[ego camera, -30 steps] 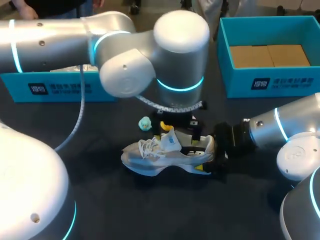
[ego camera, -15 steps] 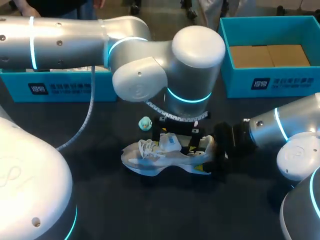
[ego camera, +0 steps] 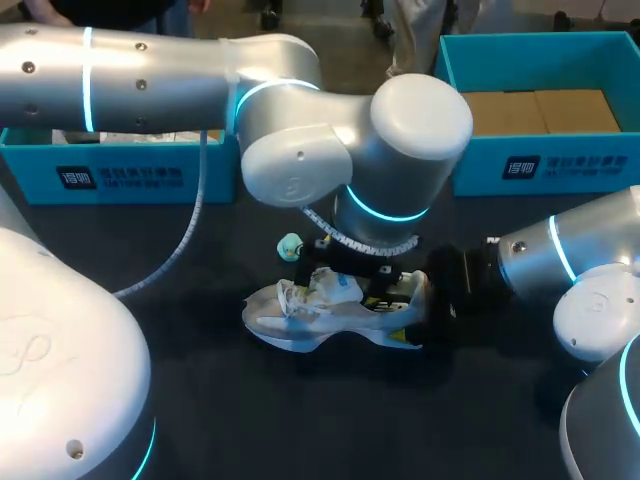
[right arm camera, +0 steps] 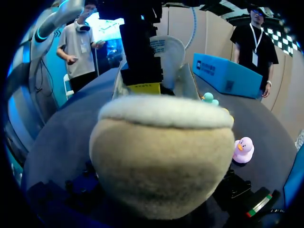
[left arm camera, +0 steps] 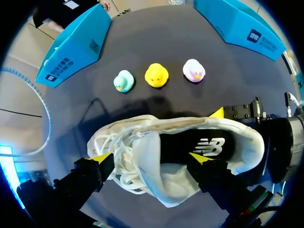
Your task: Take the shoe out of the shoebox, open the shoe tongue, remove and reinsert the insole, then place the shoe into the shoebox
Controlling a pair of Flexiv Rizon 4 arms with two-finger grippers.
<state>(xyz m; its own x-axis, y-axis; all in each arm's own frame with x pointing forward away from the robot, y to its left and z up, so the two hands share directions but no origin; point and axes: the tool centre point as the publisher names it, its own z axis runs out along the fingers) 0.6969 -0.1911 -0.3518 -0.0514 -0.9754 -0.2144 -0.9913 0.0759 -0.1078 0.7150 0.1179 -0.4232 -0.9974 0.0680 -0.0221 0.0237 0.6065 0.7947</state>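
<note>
White mesh running shoe (ego camera: 290,318) upright on the dark surface (ego camera: 250,410), heel (right arm camera: 161,156) clamped in the right jaws, left jaws spread open astride its padded white tongue (left arm camera: 147,164): best pinch the tongue alone, clear of the laces (left arm camera: 114,152), then peel toeward.

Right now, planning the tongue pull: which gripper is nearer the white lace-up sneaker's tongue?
Left. The left gripper hangs over the tongue, a finger either side; the right gripper clamps the sneaker at the heel.
</note>
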